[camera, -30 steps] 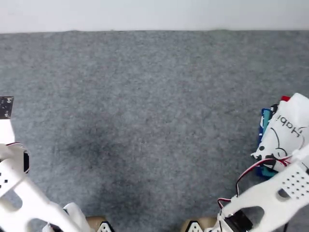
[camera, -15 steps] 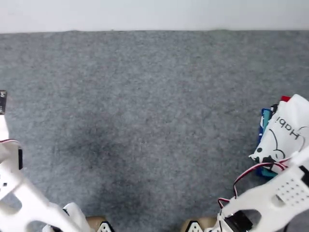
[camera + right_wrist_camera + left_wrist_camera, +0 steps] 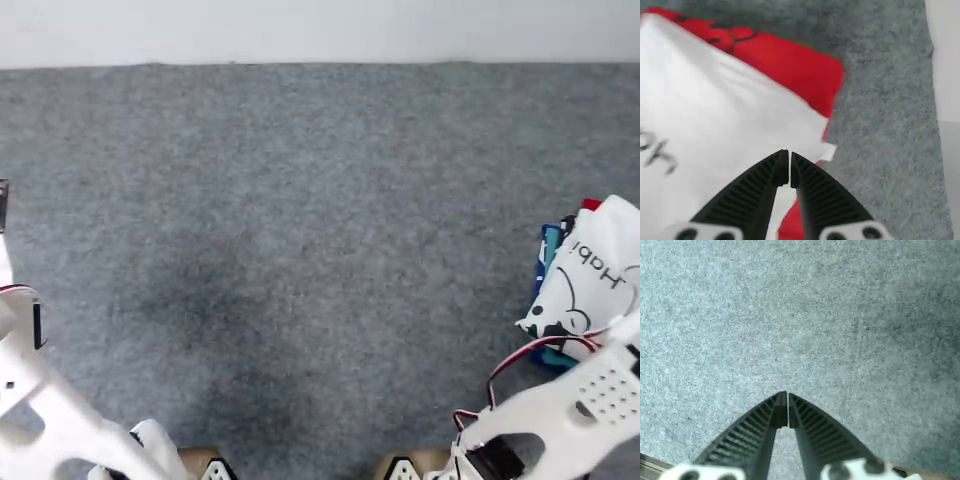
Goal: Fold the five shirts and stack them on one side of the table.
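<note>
A stack of folded shirts (image 3: 585, 285) lies at the table's right edge in the high view: a white printed shirt on top, with blue and red ones showing beneath. In the right wrist view the white shirt (image 3: 705, 130) covers a red shirt (image 3: 790, 70). My right gripper (image 3: 789, 167) hangs shut just above the white shirt's edge, with nothing between its fingers. My left gripper (image 3: 787, 410) is shut over bare grey carpet, holding nothing. The left arm (image 3: 40, 400) stands at the table's left side and the right arm (image 3: 570, 400) at the lower right.
Grey carpet (image 3: 320, 230) covers the table, with a white wall along the back edge. A pale strip (image 3: 945, 60) borders the carpet beyond the stack in the right wrist view.
The left arm has drawn back toward the left edge. The right arm has risen slightly beside the stack. The shirts have not moved.
</note>
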Action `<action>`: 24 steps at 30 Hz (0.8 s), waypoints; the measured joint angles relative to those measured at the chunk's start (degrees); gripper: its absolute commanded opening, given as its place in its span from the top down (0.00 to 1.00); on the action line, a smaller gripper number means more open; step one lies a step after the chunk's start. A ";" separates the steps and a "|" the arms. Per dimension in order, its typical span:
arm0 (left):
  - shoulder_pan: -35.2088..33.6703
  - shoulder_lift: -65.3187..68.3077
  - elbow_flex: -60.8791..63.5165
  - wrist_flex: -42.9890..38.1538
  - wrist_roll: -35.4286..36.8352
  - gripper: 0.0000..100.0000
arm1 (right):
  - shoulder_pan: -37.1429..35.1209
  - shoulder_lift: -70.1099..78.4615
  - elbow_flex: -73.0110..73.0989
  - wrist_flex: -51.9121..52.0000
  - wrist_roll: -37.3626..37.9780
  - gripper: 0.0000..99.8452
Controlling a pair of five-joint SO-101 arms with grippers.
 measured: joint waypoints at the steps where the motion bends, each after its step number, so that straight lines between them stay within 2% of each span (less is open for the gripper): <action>1: 0.00 0.00 0.00 0.00 0.00 0.99 | 0.62 1.14 0.00 -1.14 0.00 0.99; 5: 0.00 0.00 0.00 0.00 0.00 0.99 | 1.32 5.10 0.00 -4.31 0.00 0.99; 10: 0.00 0.00 0.00 0.00 0.00 0.99 | -0.70 5.54 -4.48 -3.52 -0.09 0.99; 18: 0.00 0.00 -0.18 0.00 0.00 0.99 | -7.82 5.45 -25.14 12.84 -0.09 0.99; 24: 0.00 -3.96 -0.18 0.00 0.00 0.99 | -11.52 0.53 -29.71 13.71 -8.97 0.99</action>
